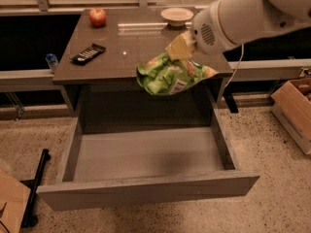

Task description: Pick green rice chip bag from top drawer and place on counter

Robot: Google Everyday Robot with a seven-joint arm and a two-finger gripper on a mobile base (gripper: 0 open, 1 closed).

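My gripper (179,49) is shut on the top edge of the green rice chip bag (171,74), which hangs crumpled in the air in front of the counter's front edge. The white arm reaches in from the upper right. The top drawer (146,154) is pulled fully open below, and its grey floor is bare. The counter (131,47) is the glossy grey-brown tabletop behind the bag.
On the counter stand a red apple (97,17) at the back left, a black-wrapped snack bar at the left, and a white bowl (177,16) at the back right. A cardboard box (296,113) sits on the floor at the right.
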